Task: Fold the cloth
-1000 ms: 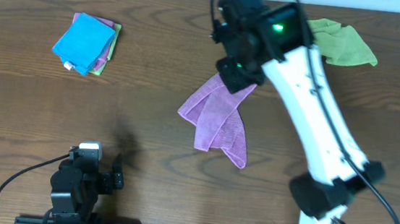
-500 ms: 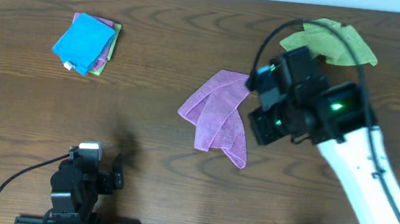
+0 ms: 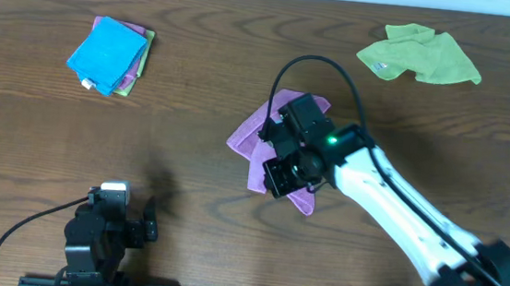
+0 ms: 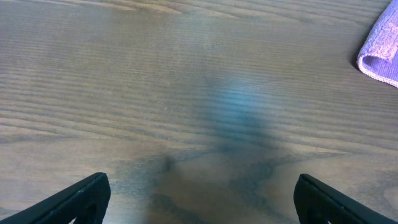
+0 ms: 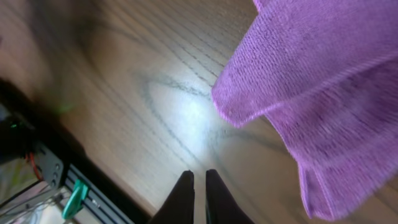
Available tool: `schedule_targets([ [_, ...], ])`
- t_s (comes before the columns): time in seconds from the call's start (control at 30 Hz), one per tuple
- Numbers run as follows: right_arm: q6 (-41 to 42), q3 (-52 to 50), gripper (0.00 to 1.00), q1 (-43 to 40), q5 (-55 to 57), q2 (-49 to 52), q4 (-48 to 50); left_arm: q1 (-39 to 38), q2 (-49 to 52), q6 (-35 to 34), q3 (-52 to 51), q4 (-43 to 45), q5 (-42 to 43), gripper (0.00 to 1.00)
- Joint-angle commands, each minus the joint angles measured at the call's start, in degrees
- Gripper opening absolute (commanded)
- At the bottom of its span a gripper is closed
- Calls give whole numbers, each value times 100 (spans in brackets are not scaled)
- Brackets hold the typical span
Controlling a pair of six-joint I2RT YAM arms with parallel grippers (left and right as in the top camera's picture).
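while the right gripper (image 5: 199, 177), fingers pressed together on nothing, hangs just short of the near corner of the purple cloth (image 3: 248, 135) at the middle of the table (image 3: 188, 165), the left gripper (image 4: 202, 180) sits well apart, fingers spread wide.

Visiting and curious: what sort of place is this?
Probably a robotics lab bench: a wooden table with a white robot arm over a purple cloth, a folded cloth stack and a rumpled green cloth.
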Motion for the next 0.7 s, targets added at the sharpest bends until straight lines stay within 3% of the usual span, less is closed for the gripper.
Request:
schedule_targets([
  [0.0,284,-28,7,33,-348,350,96,-20,-33,-39,-59,-90,-39,95],
  [0.1,286,-28,11,44,-511,702,101,-20,-33,-39,-59,-90,-39,95],
  [0.3,284,-52,46,26,-437,933,52,-20,-33,-42,-59,-92,-39,95],
  [0.67,758,-374,50,33,184,938,651,-20,-33,-39,-59,-92,-39,95],
])
